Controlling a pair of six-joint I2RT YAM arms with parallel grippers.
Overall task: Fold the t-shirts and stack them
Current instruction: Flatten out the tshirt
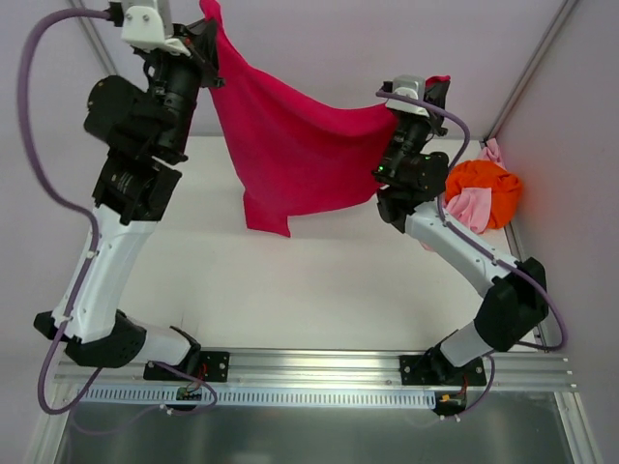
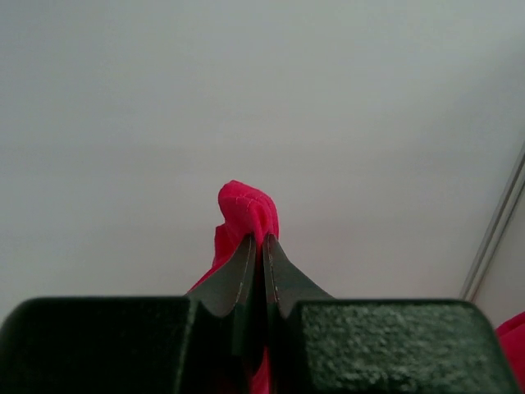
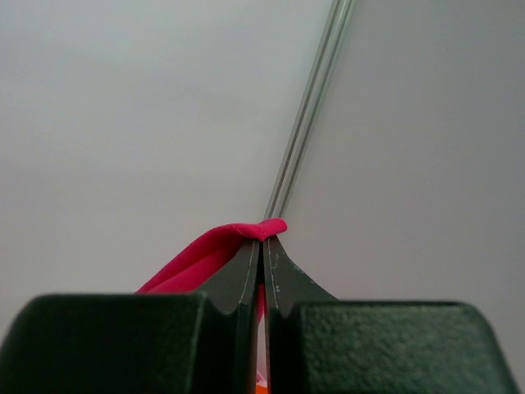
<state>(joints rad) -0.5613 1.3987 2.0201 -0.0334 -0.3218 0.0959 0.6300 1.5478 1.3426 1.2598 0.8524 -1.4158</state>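
Note:
The crimson t-shirt [image 1: 290,145] hangs stretched in the air between both raised arms, its lower part drooping above the table. My left gripper [image 1: 208,43] is shut on one top corner; in the left wrist view a bunch of red cloth [image 2: 246,209] pokes out past my left gripper [image 2: 257,240]. My right gripper [image 1: 432,87] is shut on the other corner, where a red hem [image 3: 238,238] folds over my right gripper [image 3: 262,240]. An orange t-shirt [image 1: 488,184] and a pale pink t-shirt [image 1: 471,208] lie crumpled together at the right edge.
The white table [image 1: 319,280] lies below the hanging cloth. A metal frame post [image 1: 530,68] rises at the back right, seen also as a post [image 3: 308,123] in the right wrist view. Both arm bases sit on the rail [image 1: 319,372] at the near edge.

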